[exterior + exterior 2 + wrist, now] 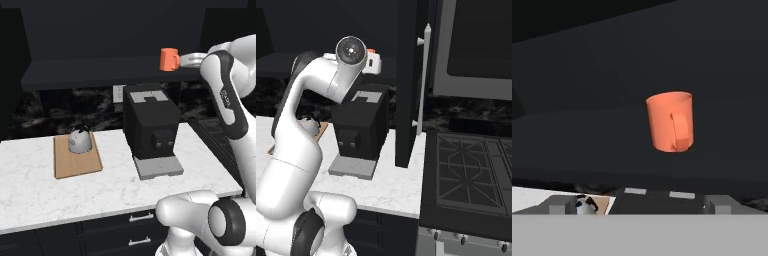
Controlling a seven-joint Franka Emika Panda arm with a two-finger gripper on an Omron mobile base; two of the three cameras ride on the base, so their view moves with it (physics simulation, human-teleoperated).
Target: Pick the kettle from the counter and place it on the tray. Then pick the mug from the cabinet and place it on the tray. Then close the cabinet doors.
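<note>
Kettle [79,141] sits on the tray [77,165] at the left of the counter [30,185] in our left base view, while the mug [169,59] stands on the cabinet [100,75] shelf above the coffee machine [150,125], our gripper [186,60] just right of it. From the right base view we see the arm across the machine and one open cabinet door [406,85] with its bar handle. In our hand view the mug hangs centred ahead, apart from our spread fingertips [558,204], the kettle and tray low at left.
</note>
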